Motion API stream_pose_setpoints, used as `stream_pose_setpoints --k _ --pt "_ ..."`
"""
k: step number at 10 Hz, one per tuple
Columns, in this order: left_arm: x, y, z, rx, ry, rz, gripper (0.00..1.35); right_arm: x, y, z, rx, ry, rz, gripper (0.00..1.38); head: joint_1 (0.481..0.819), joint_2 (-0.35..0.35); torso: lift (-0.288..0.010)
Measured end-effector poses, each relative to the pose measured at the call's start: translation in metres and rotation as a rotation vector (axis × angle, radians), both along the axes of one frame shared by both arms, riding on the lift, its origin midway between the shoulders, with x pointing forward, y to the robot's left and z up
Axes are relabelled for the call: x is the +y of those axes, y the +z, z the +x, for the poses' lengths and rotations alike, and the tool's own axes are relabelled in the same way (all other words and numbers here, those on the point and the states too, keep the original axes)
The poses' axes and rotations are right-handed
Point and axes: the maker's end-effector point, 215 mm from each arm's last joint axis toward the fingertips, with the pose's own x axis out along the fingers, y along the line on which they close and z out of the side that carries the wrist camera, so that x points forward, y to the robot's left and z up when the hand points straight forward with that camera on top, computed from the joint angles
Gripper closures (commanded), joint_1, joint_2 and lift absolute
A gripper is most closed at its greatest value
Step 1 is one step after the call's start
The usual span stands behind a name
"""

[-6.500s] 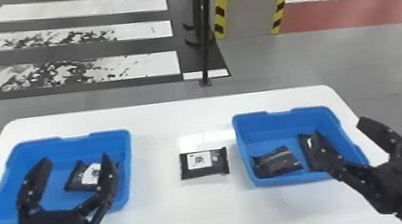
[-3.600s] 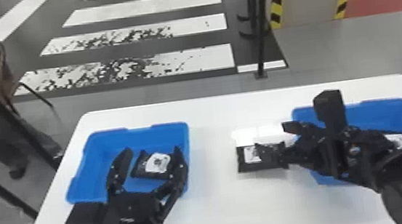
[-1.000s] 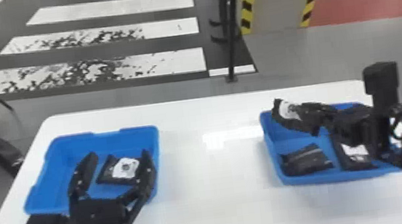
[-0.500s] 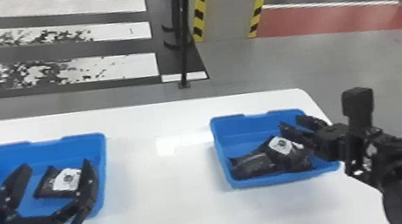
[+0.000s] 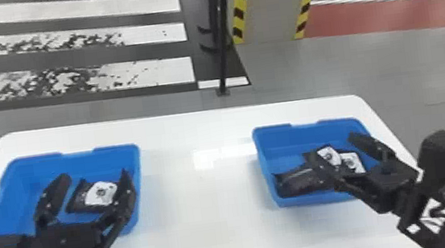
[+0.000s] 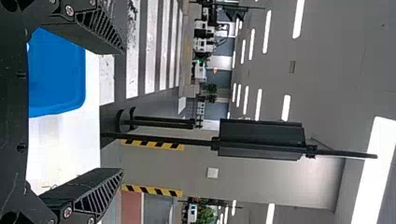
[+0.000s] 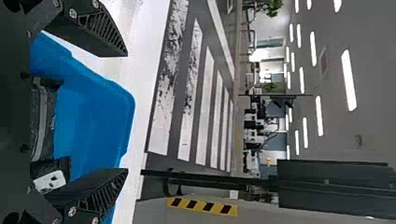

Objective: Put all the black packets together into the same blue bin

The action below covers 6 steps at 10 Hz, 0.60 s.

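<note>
Jaws stand apart on left gripper [image 5: 94, 175] and right gripper [image 5: 331, 144]; gathering likely continues with the packet [image 5: 98, 194] in the left bin [image 5: 26, 186], needing a low, firm pinch.

long lights [image 6: 373, 172] shining brightly from the ceiling [image 6: 336, 70], a white shiny patch [image 5: 203, 158] glowing on the tabletop [image 5: 214, 232]

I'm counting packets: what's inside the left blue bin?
One black packet shows in the left blue bin; the left gripper partly covers the bin's near side, hiding anything beneath.
</note>
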Motion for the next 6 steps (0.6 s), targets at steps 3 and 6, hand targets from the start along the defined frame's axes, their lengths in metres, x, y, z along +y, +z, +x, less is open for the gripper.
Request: stream_pose_setpoints --k 3,6 --pt "0.017 -0.025 0.024 0.055 0.015 0.036 0.13 -0.002 0.031 -0.032 -0.140 -0.039 0.093 0.13 0.695 -0.086 -0.110" --pt "0.037 -0.054 0.070 0.201 0.009 0.126 0.13 0.010 0.029 -0.037 -0.121 -0.022 0.125 0.13 0.695 -0.053 -0.110"
